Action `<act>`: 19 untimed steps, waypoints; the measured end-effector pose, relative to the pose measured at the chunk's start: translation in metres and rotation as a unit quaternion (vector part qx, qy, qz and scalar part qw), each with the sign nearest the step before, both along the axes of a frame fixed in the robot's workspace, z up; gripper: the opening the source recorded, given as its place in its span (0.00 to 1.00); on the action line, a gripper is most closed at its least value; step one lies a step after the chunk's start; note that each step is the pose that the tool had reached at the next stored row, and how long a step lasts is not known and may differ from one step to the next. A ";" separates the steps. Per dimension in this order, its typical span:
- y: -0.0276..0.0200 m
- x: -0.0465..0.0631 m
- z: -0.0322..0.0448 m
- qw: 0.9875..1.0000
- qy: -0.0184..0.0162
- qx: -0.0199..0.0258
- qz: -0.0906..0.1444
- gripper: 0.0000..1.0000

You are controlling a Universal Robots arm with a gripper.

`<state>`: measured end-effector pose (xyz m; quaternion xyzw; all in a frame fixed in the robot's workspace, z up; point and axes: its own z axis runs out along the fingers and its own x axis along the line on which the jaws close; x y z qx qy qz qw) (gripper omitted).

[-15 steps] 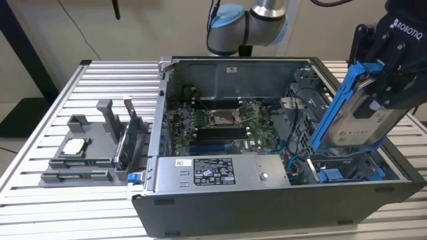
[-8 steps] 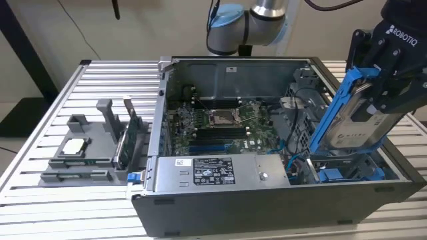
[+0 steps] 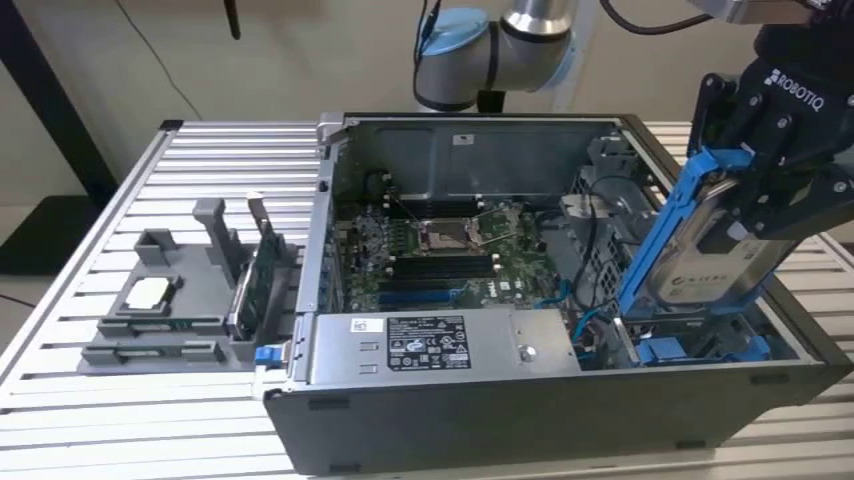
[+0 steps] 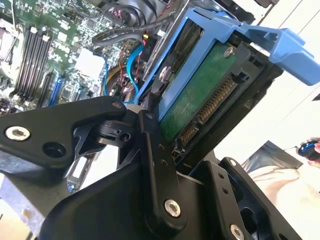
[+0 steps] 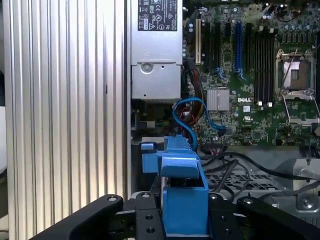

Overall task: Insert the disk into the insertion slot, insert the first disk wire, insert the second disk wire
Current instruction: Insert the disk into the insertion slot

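Disk in blue carrier, steeply tilted, held at end of case, 3 o'clock from motherboard in exterior view. I see claw pinching disk at upper half. Lower end close over insertion slot; contact I cannot tell. Second wrist view: disk's green underside, connector exposed. Power-supply box at 6 o'clock from motherboard. Grey fixture on slatted surface, 9 o'clock from case.

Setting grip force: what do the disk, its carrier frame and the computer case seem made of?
Disk: silver-grey body with dull sheen, probably metal. Its carrier frame: uniform bright blue, moulded tabs, likely plastic. Computer case: dark grey matte sheet, folded edges, probably painted metal.
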<state>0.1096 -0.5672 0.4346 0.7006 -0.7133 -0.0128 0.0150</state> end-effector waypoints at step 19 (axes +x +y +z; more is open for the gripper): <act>-0.0007 0.018 -0.0158 1.000 0.009 0.000 0.000 0.33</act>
